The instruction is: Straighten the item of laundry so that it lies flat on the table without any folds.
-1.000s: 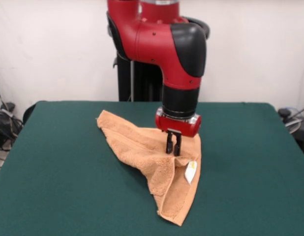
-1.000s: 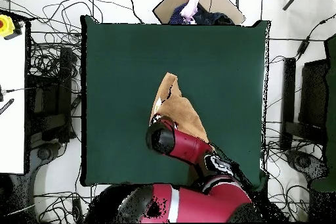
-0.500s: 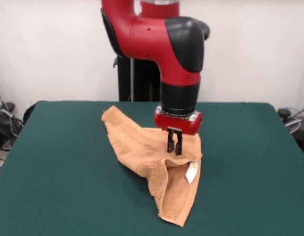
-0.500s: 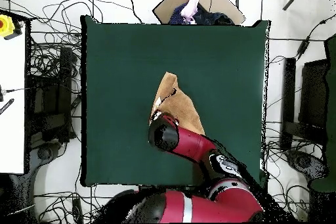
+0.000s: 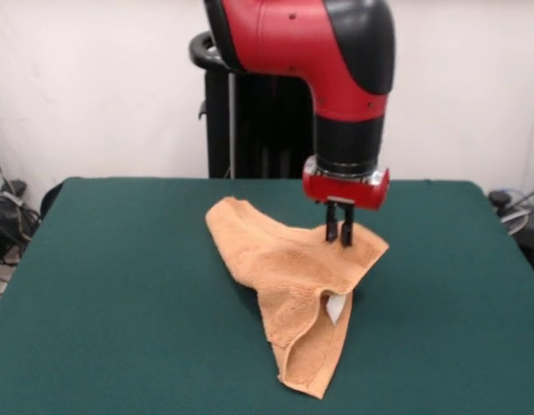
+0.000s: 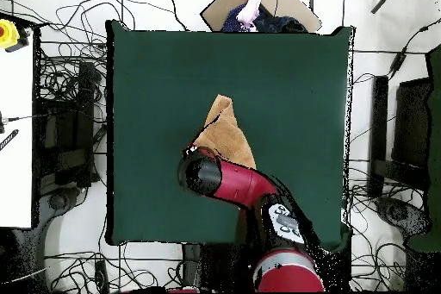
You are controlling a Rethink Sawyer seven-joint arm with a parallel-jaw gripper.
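Orange-tan terry towel hangs folded from its raised corner, pinched in closed jaws, trailing toward the counter's near edge.

This looked like a robotics lab. A green counter stood among tangled cables, before a bare white wall.
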